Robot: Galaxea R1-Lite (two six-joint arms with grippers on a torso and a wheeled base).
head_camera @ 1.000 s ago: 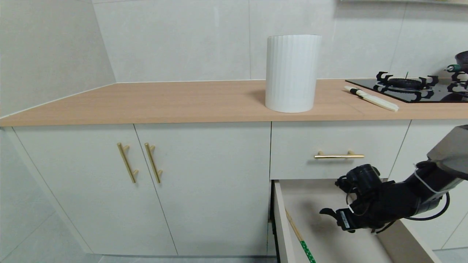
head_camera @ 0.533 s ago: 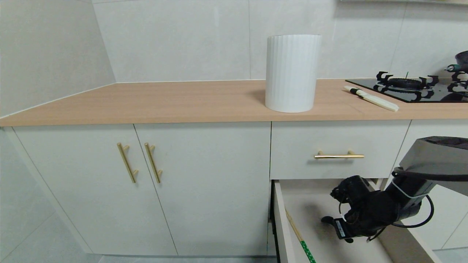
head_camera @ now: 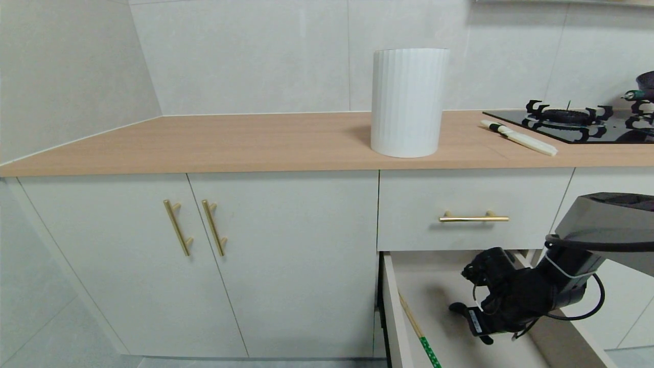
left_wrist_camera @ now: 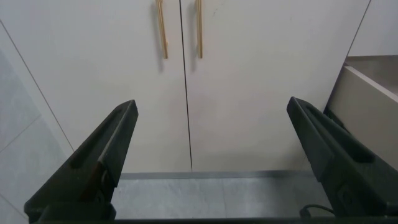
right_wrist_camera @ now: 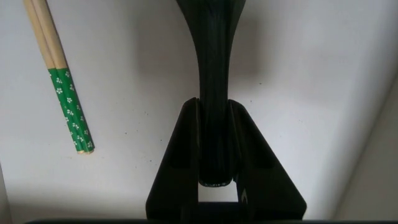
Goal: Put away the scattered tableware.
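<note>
Above the open drawer (head_camera: 394, 306) with green-tipped chopsticks (right_wrist_camera: 60, 81) inside, the right claw (right_wrist_camera: 214, 112) clamps a black utensil (right_wrist_camera: 213, 50).

The wooden countertop (head_camera: 230, 143) carries a white ribbed canister (head_camera: 407, 102) and a pale utensil (head_camera: 518, 137) — the open drawer (head_camera: 394, 306), green-tipped chopsticks (head_camera: 413, 320).
</note>
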